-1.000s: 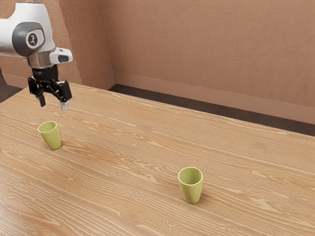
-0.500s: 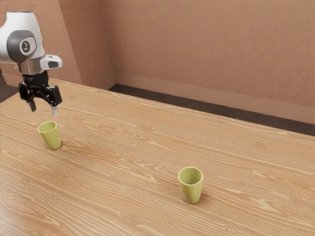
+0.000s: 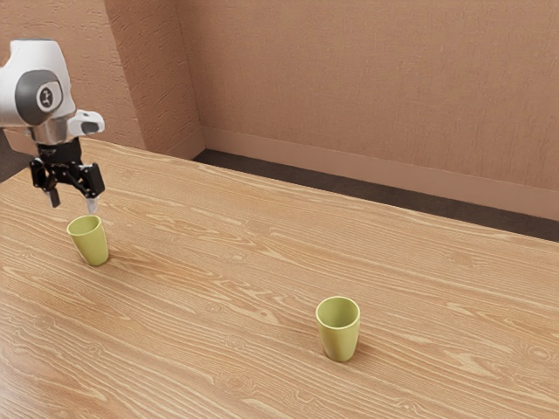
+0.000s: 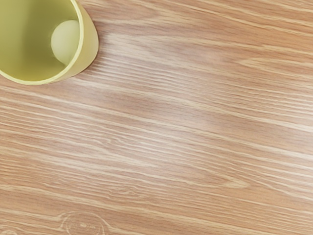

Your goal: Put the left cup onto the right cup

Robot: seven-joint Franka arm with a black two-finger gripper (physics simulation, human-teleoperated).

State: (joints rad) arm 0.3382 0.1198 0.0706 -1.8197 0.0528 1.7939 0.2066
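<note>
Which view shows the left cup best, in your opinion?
The exterior view: the whole left cup stands upright on the table, with the open tool close above it. The wrist view looks down into the cup, showing its inside and part of its rim, cut off by the picture's edge.

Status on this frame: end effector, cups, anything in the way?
End effector open, empty, just above left cup. Right cup upright, standing apart. No obstruction between them.
</note>
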